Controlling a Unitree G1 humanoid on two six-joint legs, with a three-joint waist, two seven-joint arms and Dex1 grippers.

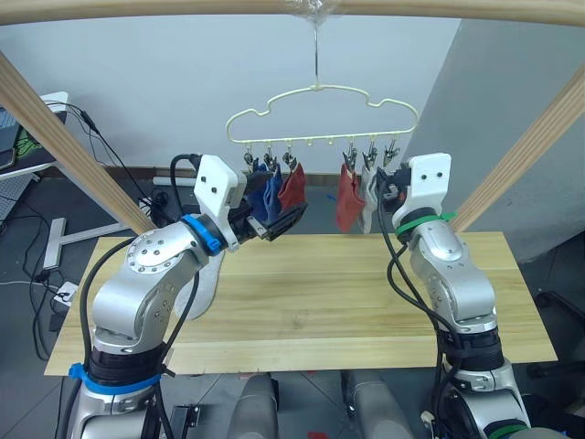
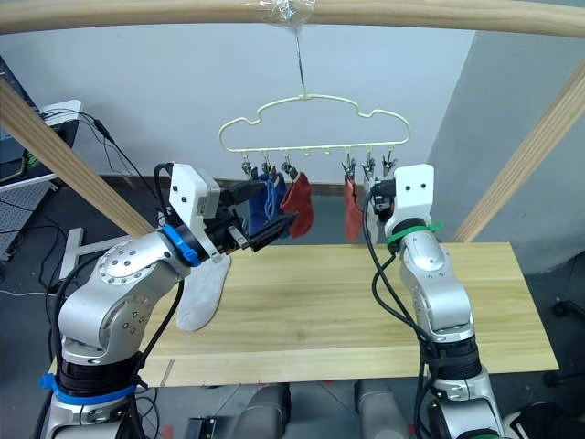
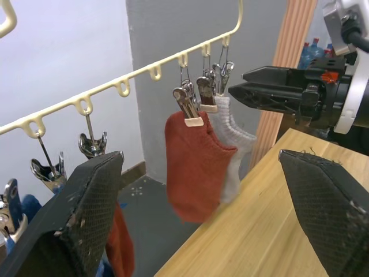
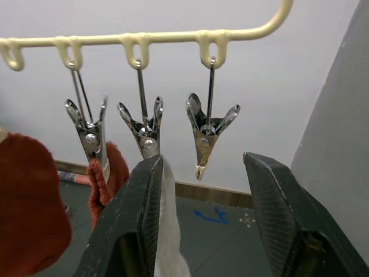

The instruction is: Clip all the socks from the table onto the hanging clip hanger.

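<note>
table (image 2: 366, 311) (light wood planks) | on it: grey sock (image 2: 206, 291) at left edge

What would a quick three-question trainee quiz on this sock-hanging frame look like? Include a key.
1. True or false: the left gripper is shut on a sock.
2. What colour is the sock lying on the table? A) blue B) rust red C) light grey
3. Which clip on the clip hanger holds nothing?

Key
1. False: its fingers are apart, with nothing between them.
2. C.
3. The end clip on the robot's right, just ahead of the open right gripper.
</note>
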